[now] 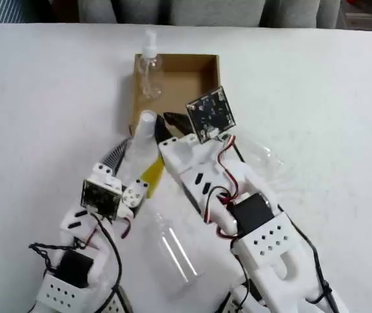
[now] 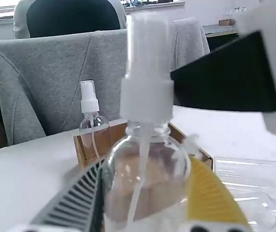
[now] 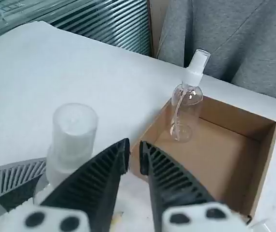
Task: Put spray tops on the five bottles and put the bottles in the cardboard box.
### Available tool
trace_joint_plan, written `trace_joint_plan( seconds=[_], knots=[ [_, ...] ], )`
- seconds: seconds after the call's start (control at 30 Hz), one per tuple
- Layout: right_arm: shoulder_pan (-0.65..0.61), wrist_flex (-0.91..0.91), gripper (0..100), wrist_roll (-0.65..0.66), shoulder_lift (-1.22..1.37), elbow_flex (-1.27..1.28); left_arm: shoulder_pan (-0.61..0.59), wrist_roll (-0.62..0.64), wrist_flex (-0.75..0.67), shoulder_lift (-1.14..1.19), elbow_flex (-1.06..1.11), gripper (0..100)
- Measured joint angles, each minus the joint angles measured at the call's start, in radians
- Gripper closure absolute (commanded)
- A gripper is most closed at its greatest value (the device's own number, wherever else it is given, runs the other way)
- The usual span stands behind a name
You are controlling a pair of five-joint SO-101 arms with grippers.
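Two bottles are seen with spray tops fitted. One of them (image 1: 151,73) stands upright inside the cardboard box (image 1: 189,81), in its far corner on the left arm's side. The other bottle (image 2: 145,179) is clamped upright in the left gripper (image 1: 136,158), between a grey ribbed finger (image 2: 77,200) and a yellow finger (image 2: 210,193), and is held just outside the near wall of the box, over the white table (image 1: 42,98). Its white spray top (image 2: 146,92) is seated on the neck and stands clear above the fingers. The right gripper (image 3: 134,154) is placed just beside that spray top, level with it; its black fingers are parted by only a narrow gap and nothing is held between them. Whether the black finger nearest the top touches it cannot be told. An uncapped clear bottle (image 1: 173,251) lies on its side on the table between the two arms, nearer the robot. More clear bottles (image 2: 254,171) lie on their sides on the table by the right arm, near the box.
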Motion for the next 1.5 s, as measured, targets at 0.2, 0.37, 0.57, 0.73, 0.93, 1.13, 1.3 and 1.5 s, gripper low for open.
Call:
trace_joint_plan(
  seconds=[0.2, 0.37, 0.57, 0.73, 0.93, 1.13, 1.3, 1.5],
  knots=[
    [0.121, 0.011, 98.3, 0.002, -0.029, 0.12, 0.003, -0.002, 0.0, 0.0, 0.0, 98],
    [0.222, 0.017, 98.3, 0.002, -0.106, 0.27, 0.002, -0.003, 0.0, 0.0, 0.0, 98],
    [0.25, 0.017, 98.2, 0.002, -0.17, 0.45, 0.002, -0.003, 0.0, 0.0, 0.0, 97],
    [0.319, 0.017, 98.2, 0.002, -0.201, 0.548, 0.002, -0.003, 0.0, 0.0, 0.0, 97],
    [0.46, 0.017, 98.2, 0.002, -0.269, 0.658, 0.005, -0.003, -0.12, 0.0, 0.0, 98],
    [0.574, 0.017, 98.2, 0.002, -0.411, 0.801, 0.005, -0.003, -0.365, 0.0, 0.0, 98],
    [0.6, 0.035, 98.2, 0.002, -0.571, 0.858, 0.005, -0.003, -0.407, 0.0, -0.015, 98],
    [0.606, 0.146, 98.2, 0.005, -0.7, 0.859, 0.005, -0.003, -0.407, 0.017, -0.127, 98]
  ],
)
